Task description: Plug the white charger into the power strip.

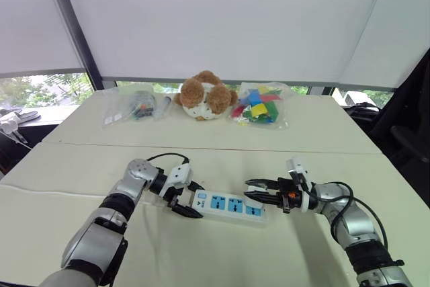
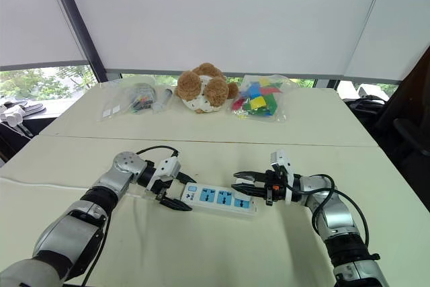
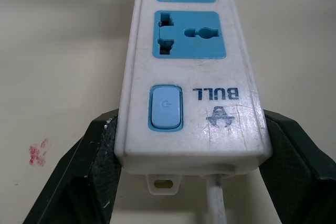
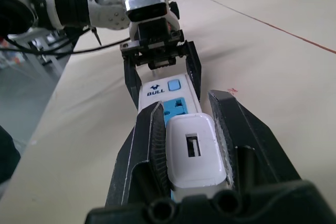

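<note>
while clamped: one power strip [image 1: 228, 205] | one white charger [image 4: 192, 150] | three sockets

The white charger [image 4: 191, 150] shows its back face; its prongs are hidden. The power strip [image 3: 191, 77] is cut off by the frame edge beyond its second socket, and its cord [image 3: 215, 203] leaves the frame. Contents of the clear bag [image 1: 134, 107] are too small to identify.

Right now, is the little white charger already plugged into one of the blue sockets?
Yes. The white charger sits clamped in the right gripper, plugged into the power strip's end socket.
</note>
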`<state>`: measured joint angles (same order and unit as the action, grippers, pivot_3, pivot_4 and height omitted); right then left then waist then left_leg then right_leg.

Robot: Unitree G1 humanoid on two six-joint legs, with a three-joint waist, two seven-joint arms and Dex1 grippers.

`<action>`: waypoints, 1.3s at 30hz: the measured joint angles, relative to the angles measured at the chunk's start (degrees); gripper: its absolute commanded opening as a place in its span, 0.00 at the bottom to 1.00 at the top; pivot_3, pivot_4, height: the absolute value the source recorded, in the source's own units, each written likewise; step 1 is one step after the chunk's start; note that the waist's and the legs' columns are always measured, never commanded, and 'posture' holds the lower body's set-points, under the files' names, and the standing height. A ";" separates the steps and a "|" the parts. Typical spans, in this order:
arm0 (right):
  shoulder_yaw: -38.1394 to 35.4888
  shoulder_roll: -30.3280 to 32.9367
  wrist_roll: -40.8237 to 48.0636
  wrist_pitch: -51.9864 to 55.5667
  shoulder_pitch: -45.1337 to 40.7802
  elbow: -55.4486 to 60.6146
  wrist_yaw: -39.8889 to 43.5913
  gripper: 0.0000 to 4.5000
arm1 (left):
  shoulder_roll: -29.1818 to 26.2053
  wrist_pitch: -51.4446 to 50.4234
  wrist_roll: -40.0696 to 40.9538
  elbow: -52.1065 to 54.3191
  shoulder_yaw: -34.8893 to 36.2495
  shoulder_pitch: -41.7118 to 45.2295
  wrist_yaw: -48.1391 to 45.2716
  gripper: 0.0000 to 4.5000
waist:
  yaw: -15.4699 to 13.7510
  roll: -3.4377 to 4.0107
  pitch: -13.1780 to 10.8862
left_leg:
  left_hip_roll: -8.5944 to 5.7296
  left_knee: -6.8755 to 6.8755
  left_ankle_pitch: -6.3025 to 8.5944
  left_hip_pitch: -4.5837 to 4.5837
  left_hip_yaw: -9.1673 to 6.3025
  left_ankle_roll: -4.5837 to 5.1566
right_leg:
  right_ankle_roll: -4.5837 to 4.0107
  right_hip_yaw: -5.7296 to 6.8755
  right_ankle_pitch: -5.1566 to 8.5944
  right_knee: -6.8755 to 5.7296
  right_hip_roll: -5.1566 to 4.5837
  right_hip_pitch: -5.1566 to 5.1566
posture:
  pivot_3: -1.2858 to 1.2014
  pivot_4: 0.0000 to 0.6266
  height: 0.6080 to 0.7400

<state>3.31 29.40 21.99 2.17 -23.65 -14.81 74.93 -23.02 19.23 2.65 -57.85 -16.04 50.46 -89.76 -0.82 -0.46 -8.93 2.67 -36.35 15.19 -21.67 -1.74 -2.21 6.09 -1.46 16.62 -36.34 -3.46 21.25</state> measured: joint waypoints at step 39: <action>-32.37 14.76 20.21 30.90 34.61 36.15 -18.80 1.00 | -13.96 -44.18 15.85 44.89 25.49 -26.40 19.48 0.99 | 1.56 -0.08 -0.73 | 0.24 -0.35 -0.04 -0.77 -0.17 -0.07 | 0.01 -0.14 -0.04 -0.38 0.23 0.76 | 0.52 0.24 0.99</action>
<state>-29.07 44.16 42.20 33.07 10.95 21.34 56.13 -36.98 -24.94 18.50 -12.96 9.45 24.06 -70.28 0.74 -0.54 -9.66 2.91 -36.69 15.15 -22.45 -1.91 -2.28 6.10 -1.60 16.58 -36.72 -3.23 22.01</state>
